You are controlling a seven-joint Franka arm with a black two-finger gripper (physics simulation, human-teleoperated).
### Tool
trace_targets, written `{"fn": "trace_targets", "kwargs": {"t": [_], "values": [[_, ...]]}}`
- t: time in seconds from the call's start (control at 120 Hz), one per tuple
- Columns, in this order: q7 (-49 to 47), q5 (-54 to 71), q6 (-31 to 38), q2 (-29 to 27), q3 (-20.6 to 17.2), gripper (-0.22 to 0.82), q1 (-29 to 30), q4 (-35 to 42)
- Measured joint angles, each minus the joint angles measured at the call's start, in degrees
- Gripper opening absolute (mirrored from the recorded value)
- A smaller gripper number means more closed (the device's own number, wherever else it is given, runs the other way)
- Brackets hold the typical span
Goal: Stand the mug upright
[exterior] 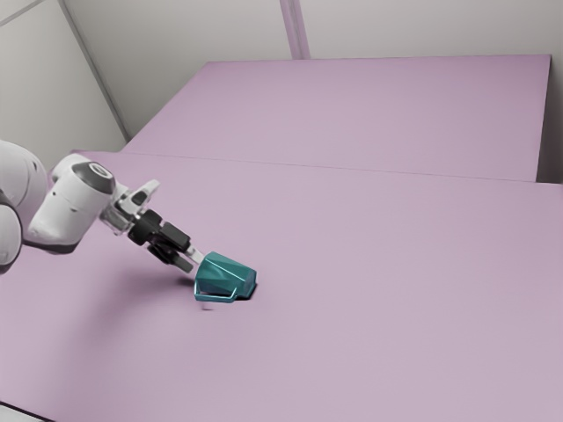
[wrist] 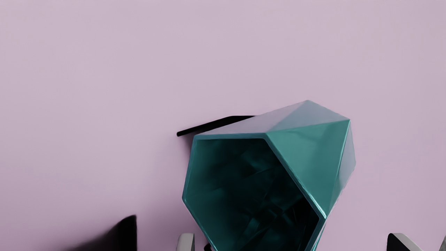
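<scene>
The teal faceted mug lies on its side on the pink table, its handle toward the exterior view's bottom edge. My gripper is right beside its rim end, tilted down from the exterior view's upper left. In the wrist view the open mouth of the mug faces my hand. The two fingertips of my gripper stand wide apart, with the mug's rim between them and a gap on at least one side. Most of the handle is hidden in the wrist view.
The pink table stretches around the mug, with another pink surface behind it and pale walls beyond. A dark shadow falls on the table near one finger.
</scene>
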State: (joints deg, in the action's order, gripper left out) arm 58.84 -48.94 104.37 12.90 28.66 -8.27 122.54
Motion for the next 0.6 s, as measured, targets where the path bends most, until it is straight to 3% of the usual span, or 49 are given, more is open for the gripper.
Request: {"fn": "trace_targets", "kwargs": {"t": [0.6], "values": [[3.75,-6.93,-1.66,1.34,-0.52,0.6,-1.31,1.4]]}}
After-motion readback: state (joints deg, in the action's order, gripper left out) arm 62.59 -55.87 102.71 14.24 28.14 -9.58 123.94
